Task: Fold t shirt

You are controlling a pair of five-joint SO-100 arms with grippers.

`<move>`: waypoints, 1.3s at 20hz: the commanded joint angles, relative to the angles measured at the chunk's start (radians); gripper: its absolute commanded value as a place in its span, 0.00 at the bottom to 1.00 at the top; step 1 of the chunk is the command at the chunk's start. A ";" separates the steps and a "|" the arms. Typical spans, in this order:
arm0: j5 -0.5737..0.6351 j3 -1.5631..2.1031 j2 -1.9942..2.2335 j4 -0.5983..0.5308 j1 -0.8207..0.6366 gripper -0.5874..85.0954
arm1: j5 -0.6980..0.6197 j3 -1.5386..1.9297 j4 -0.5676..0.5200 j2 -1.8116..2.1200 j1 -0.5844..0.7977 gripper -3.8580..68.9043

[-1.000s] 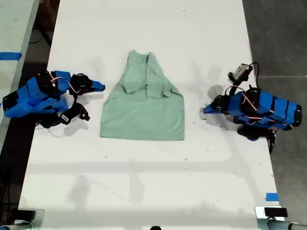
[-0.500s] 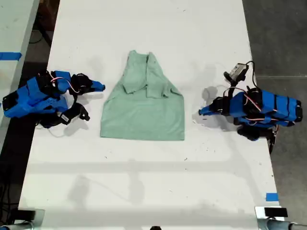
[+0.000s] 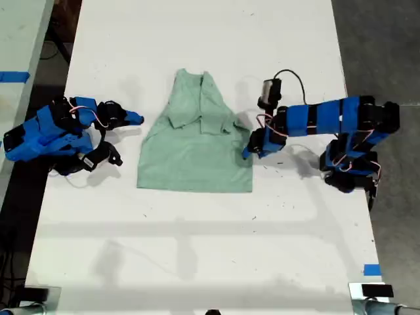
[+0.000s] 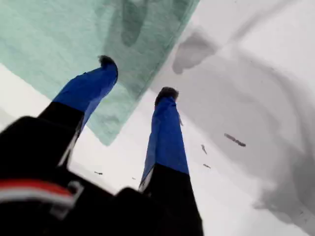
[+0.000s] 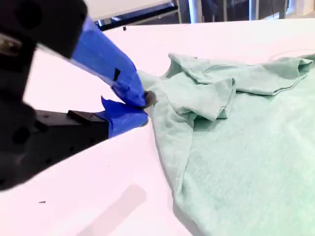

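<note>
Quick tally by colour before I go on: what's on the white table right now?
Mint green: 1, the t shirt
Blue: 2, my first gripper and my second gripper, on their arms
Blue tape bits: 1
Total: 4

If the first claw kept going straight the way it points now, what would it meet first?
Most likely the t shirt: my first claw is open, straddling the shirt's side edge, one finger over cloth, the other over bare table. How high it sits is unclear.
</note>
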 commanded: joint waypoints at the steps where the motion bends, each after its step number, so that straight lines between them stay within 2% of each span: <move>1: 0.011 -0.005 0.006 -0.003 0.012 0.01 | -0.026 -0.092 -0.044 -0.140 0.029 0.28; 2: 0.011 -0.005 0.006 -0.003 0.012 0.01 | -0.058 -0.084 -0.071 -0.184 0.037 0.22; 3: 0.011 -0.005 0.006 -0.003 0.012 0.01 | -0.078 -0.083 -0.077 -0.210 0.040 0.07; 5: 0.011 -0.005 0.006 -0.003 0.012 0.01 | -0.086 -0.083 -0.048 -0.204 0.029 0.07; 9: 0.011 -0.005 0.006 -0.005 0.012 0.01 | -0.034 -0.100 0.117 -0.094 0.043 0.07; 13: 0.011 -0.005 0.006 -0.005 0.012 0.01 | -0.100 -0.339 0.132 -0.041 -0.012 0.07; 18: 0.011 -0.005 0.006 -0.005 0.012 0.01 | -0.147 -0.640 0.040 -0.313 -0.066 0.07; 22: 0.011 -0.005 0.006 -0.005 0.012 0.01 | -0.163 -0.907 0.038 -0.551 -0.109 0.07; 26: 0.011 -0.005 0.006 -0.005 0.014 0.01 | -0.163 -0.939 0.020 -0.606 -0.117 0.07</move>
